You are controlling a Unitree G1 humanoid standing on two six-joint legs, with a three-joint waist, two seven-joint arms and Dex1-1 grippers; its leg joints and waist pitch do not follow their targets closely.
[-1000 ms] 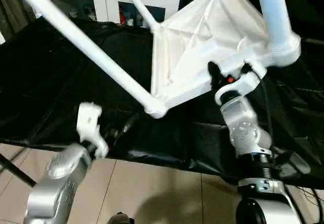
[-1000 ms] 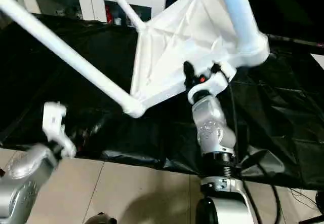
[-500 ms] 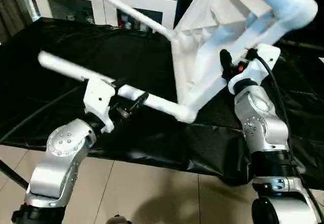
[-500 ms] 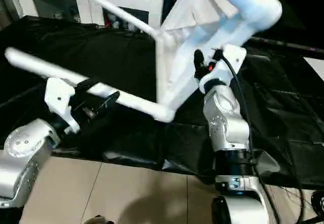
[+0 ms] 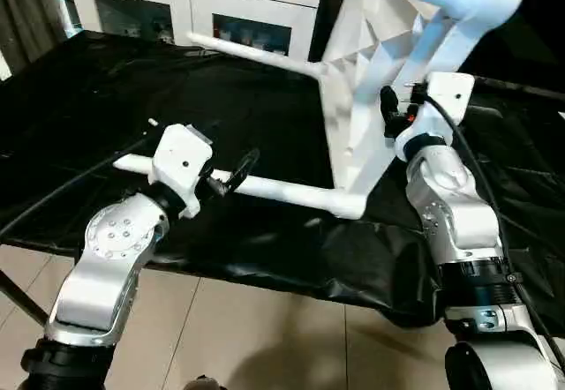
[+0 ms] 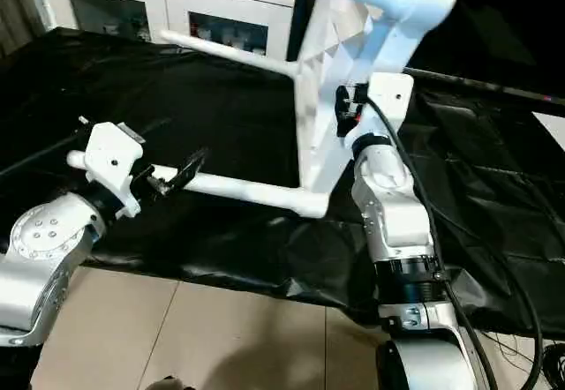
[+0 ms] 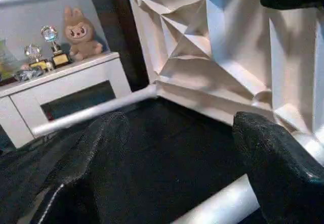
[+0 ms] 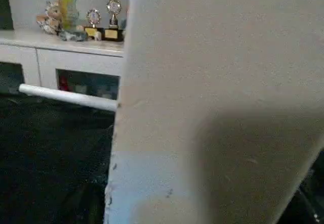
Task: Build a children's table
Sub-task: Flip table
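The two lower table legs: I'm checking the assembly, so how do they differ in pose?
The near leg lies low across the black cloth, below the left gripper's open fingers. The far leg juts out higher, towards the cabinet, untouched. Both are white tubes plugged into the tabletop's corners.

White tabletop, ribbed underside in faceted triangles; white tube legs, one tinted pale blue. Glossy black sheet over the worktop. White cabinet; beige floor tiles. Silver forearms, black end effector fingers.
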